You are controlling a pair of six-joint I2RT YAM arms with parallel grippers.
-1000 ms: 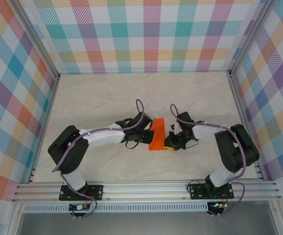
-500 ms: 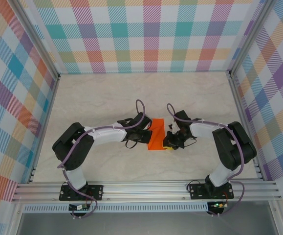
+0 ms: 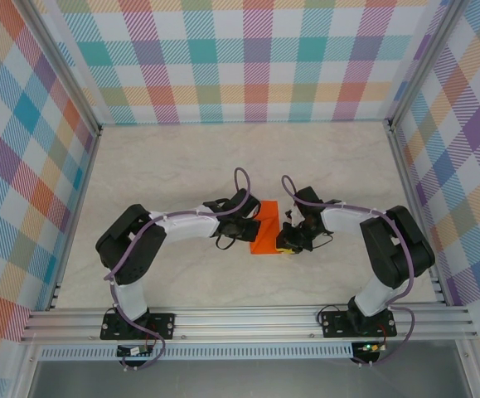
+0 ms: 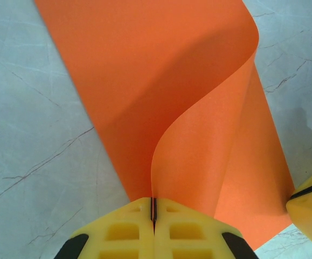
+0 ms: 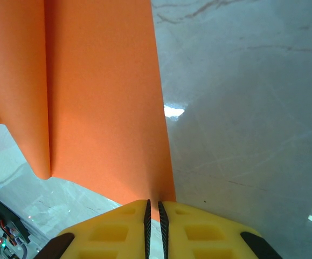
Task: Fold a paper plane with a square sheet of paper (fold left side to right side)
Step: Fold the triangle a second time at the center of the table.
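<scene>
Jaws of the left gripper [image 4: 153, 208] are pressed together on the square sheet of paper [image 4: 145, 70], with a raised flap of the orange sheet pinched in the thin seam between the yellow fingers [image 4: 120, 229]. In the left wrist view that flap curls up off the rest of the sheet and bends over toward the sheet's left side. The layer under it lies flat on the pale marbled table [image 4: 32, 135].

From above, the square sheet of paper [image 3: 267, 224] reads as a narrow strip, doubled over on itself. The left gripper [image 3: 250, 225] sits against the sheet's left edge, about midway along it. The right gripper [image 3: 283, 246] meets the sheet at its near right corner. In the left wrist view one of its yellow fingers [image 4: 311, 208] shows at that same right edge. The table [image 3: 181, 157] spreads out on all sides of the sheet.

In the right wrist view the right gripper [image 5: 154, 208] has its jaws almost together. The right edge of the square sheet of paper [image 5: 102, 97] runs down into the narrow slit between them, but the gripper is not clamped on the sheet. A second layer overlaps the sheet's left part.
</scene>
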